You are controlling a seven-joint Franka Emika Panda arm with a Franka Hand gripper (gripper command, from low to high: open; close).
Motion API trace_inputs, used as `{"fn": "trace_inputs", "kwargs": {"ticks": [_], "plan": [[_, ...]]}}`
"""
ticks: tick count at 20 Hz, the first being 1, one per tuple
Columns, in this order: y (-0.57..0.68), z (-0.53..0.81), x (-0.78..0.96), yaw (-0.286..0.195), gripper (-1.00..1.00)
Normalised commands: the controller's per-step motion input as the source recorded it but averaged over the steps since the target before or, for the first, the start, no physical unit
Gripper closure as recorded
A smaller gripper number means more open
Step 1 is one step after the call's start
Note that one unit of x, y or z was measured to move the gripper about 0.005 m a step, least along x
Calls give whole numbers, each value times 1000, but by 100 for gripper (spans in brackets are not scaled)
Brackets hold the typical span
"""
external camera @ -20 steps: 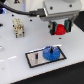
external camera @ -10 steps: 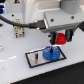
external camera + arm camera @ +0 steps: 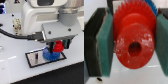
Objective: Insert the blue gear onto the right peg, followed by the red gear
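The red gear (image 3: 58,46) hangs clamped in my gripper (image 3: 59,48), just above and touching or nearly touching the blue gear (image 3: 49,54). The blue gear lies flat on the black-bordered grey plate (image 3: 33,60). The right peg is hidden under the gears. In the wrist view the red gear (image 3: 133,42) fills the frame between the two teal pads (image 3: 104,46), its raised hub and centre hole facing the camera. A sliver of the blue gear (image 3: 148,6) shows behind it.
A thick black cable (image 3: 14,35) loops from the arm across the exterior view's left. A second thin pin (image 3: 38,57) stands on the plate to the exterior view's left of the blue gear. White tabletop surrounds the plate.
My gripper has come down with the red gear toward the blue gear on the plate. The blue gear has stayed put.
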Motion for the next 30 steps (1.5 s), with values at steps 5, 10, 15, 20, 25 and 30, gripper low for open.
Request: {"fn": "trace_inputs", "kwargs": {"ticks": [5,10,15,20,25,30], "plan": [[-78,-116,44,0,100],[-69,322,14,0,100],[-95,177,15,0,100],[-164,-62,148,0,100],[-257,-149,193,0,100],[-236,-175,159,0,100]]}}
